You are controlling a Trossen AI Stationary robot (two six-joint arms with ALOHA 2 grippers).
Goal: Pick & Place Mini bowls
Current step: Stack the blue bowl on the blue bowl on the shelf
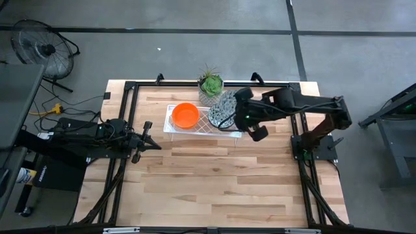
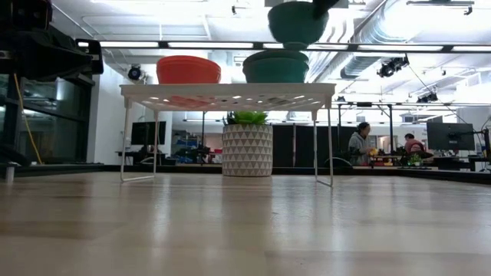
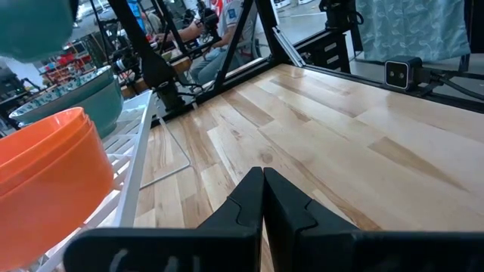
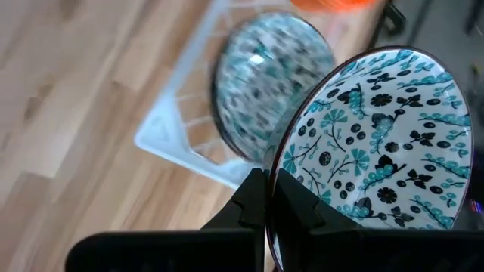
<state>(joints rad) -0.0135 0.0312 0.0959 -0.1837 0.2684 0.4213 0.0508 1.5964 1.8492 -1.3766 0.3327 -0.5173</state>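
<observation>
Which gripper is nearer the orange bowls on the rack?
Left. The left gripper is held shut above the table just off the rack's left end, near the orange bowls. The right gripper is over the rack's far end, shut on a patterned bowl.

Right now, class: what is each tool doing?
Left tool: closed, empty, over the table.
Right tool: closed on a patterned bowl above the rack.

A lab or workshop hall is shown: a concrete floor (image 1: 195, 16), exposed ceiling ducts (image 2: 360, 54) and strip lights (image 2: 138, 44) are seen. Monitors (image 2: 449, 136) and seated people (image 2: 358, 143) are visible beyond the wooden table (image 1: 214, 175), and a floor fan (image 1: 40, 49) is placed nearby.
</observation>
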